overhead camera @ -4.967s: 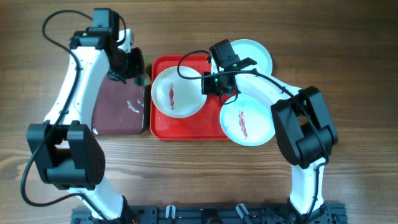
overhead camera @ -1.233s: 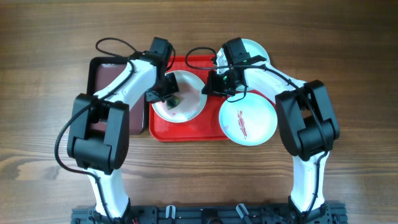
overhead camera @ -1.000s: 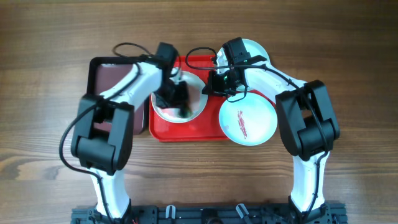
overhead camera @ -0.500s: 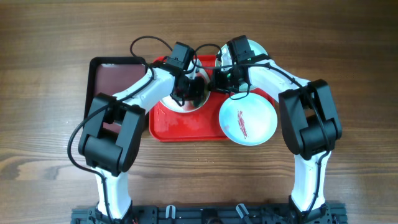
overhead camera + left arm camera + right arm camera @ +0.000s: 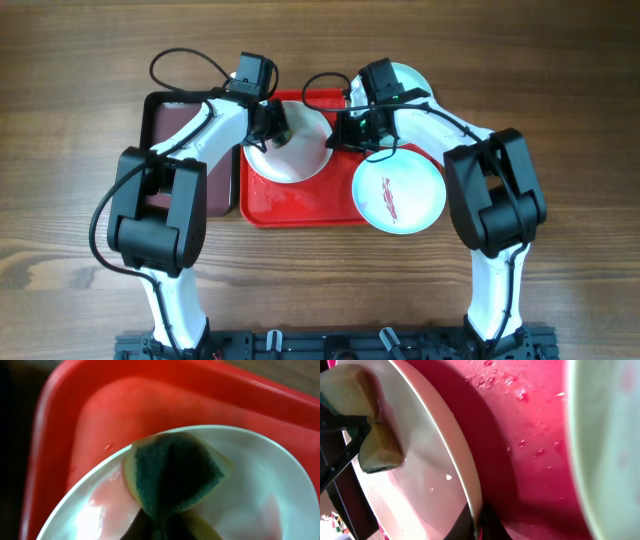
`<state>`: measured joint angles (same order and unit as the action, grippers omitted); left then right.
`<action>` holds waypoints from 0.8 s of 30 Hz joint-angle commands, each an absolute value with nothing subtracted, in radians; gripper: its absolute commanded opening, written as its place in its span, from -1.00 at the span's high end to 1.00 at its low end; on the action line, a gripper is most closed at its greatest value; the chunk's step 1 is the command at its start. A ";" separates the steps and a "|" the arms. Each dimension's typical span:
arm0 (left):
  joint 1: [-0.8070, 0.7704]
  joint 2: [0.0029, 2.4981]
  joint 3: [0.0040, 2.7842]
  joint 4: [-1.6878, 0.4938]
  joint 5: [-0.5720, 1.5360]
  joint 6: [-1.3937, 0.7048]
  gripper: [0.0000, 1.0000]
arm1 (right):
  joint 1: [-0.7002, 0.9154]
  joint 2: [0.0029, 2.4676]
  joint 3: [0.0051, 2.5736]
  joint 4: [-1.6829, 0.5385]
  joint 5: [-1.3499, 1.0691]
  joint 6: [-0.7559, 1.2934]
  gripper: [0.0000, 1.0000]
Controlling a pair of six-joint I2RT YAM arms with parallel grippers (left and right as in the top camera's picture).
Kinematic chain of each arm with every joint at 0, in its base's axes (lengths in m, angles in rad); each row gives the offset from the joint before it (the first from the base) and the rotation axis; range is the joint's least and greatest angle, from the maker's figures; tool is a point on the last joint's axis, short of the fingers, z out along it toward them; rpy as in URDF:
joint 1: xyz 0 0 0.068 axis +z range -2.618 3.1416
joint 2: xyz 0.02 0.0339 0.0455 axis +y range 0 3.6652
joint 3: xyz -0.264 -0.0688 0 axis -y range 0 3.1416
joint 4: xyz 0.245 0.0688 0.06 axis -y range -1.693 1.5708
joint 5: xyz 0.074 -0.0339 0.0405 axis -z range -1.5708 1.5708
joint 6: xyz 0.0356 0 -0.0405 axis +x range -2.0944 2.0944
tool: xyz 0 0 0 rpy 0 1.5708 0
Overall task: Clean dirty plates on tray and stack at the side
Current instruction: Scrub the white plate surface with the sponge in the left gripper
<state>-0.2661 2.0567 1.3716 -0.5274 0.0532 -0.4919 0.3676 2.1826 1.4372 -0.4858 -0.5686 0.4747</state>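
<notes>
Overhead view: white plate point(image 5: 292, 160), at the left end of the tray point(image 5: 300, 208). Rim is pinched by right fingers point(image 5: 338, 136); sponge point(image 5: 172, 477) is clamped in left fingers point(image 5: 270, 127). Judged stiff, wet, slippery; to be held by rim.

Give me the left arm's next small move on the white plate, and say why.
Probably drag the sponge across the white plate toward its near edge: the left claw grips it at the plate's far edge, a pinkish film shows beside it, and the right claw pinches the rim, steadying the plate.
</notes>
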 commanded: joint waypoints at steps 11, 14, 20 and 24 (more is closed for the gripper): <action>-0.241 2.093 1.348 -0.872 0.615 -0.150 0.92 | 0.361 2.235 1.419 -0.505 -0.525 0.472 0.91; -0.241 2.093 1.348 -0.852 0.685 -0.108 0.92 | 0.361 2.235 1.419 -0.505 -0.525 0.474 0.91; -0.241 2.093 1.348 -0.706 0.663 -0.160 0.92 | 0.361 2.235 1.419 -0.505 -0.525 0.473 0.92; -0.241 2.093 1.348 -0.665 0.325 -0.374 0.92 | 0.361 2.235 1.419 -0.505 -0.525 0.473 0.91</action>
<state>-0.2367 2.0762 1.3567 -0.6754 0.6041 -0.1993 0.3637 2.1853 1.4368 -0.4969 -0.5827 0.4675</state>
